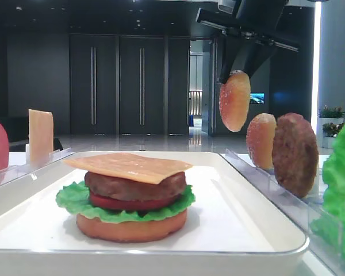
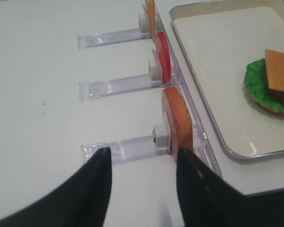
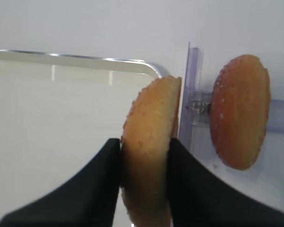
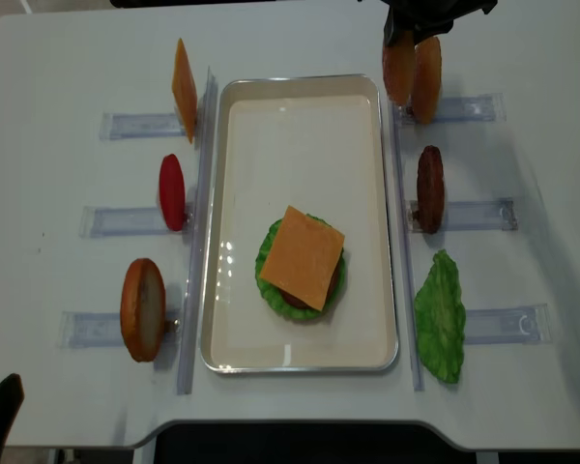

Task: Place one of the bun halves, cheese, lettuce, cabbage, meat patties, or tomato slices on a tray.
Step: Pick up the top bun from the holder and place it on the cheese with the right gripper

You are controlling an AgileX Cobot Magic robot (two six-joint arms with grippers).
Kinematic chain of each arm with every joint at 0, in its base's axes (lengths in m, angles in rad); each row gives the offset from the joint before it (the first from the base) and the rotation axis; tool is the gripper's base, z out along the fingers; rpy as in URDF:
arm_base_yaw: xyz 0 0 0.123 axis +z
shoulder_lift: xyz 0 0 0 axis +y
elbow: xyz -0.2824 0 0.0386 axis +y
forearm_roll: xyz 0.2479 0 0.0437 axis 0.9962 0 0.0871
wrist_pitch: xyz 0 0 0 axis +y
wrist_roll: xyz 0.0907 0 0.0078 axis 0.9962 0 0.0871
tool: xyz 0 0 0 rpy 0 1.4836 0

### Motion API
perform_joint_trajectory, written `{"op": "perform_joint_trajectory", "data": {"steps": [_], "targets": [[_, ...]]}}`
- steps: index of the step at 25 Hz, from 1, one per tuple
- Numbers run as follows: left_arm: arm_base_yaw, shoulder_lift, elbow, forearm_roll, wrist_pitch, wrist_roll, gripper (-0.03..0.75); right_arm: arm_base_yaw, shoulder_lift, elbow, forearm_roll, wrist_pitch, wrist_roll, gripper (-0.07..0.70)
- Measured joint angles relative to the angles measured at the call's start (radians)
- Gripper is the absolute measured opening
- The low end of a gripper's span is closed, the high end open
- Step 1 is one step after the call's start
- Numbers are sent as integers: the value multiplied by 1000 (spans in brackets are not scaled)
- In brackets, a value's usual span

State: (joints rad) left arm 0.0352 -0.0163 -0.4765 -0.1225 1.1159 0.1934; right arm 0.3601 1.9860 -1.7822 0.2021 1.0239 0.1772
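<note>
White counter [image 4: 58, 68]; right gripper [image 3: 144, 146] jaws pinch 1 bun top [image 3: 149, 142] edge-on. Best swung over the cheese [image 4: 304, 256], turned dome-up, lowered centred; left gripper [image 2: 142, 163] jaws spread, idle.

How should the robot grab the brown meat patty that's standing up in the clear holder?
Probably from above, by its top edge. The meat patty stands on its edge in the clear holder, so its rough flat faces point sideways. One jaw could go down each face and pinch the thin part between them. The right gripper holds the bun top just that way.
</note>
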Motion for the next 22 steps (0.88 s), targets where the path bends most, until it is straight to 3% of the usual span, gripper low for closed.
{"op": "perform_joint_trajectory", "data": {"steps": [5, 13, 22], "targets": [[0, 0, 0, 0, 0, 0, 345, 0, -33, 0, 46, 33, 0, 215], [0, 0, 0, 0, 0, 0, 345, 9, -64, 0, 93, 135, -1, 215], [0, 0, 0, 0, 0, 0, 345, 121, -94, 1, 149, 139, -41, 215]]}}
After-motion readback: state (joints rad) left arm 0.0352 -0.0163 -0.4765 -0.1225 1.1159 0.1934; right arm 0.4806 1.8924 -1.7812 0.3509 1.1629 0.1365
